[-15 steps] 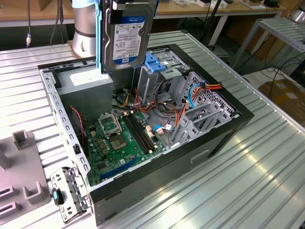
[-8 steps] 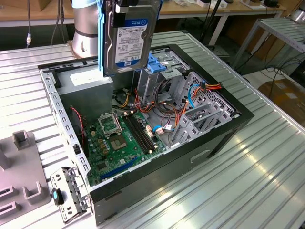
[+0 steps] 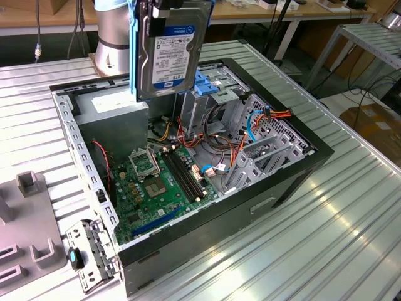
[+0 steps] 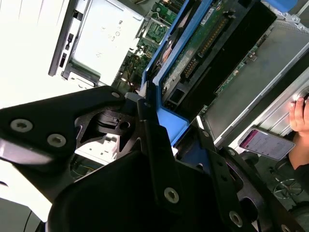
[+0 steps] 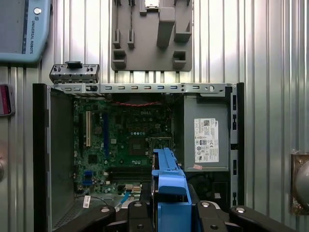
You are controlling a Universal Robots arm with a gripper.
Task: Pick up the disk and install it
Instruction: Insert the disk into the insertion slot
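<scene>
Hanging upright above an open computer case, the disk is held clear of everything below it. In the exterior view it is a flat, silver-grey metal rectangle standing on edge. Its broad face carries a white label with a blue band across the top, black print and barcodes. A blue plastic rail runs down its side on the exterior view's left.

In the second wrist view the other face shows a green circuit board and a dark connector strip, framed by the blue rail. In the first wrist view the disk is seen edge-on as a narrow blue strip.

The gripper is closed on the disk, its black fingers pressed against either side of the blue rails. The case lies on its side on a ribbed metal table with its side panel off. A green motherboard lies on its floor. A grey power-supply box with a white sticker sits at one end, just below the disk, and a metal drive cage with a blue cap stands beside it. A grey fixture lies on the table near the case. A person's hand shows at the frame edge in the second wrist view.
</scene>
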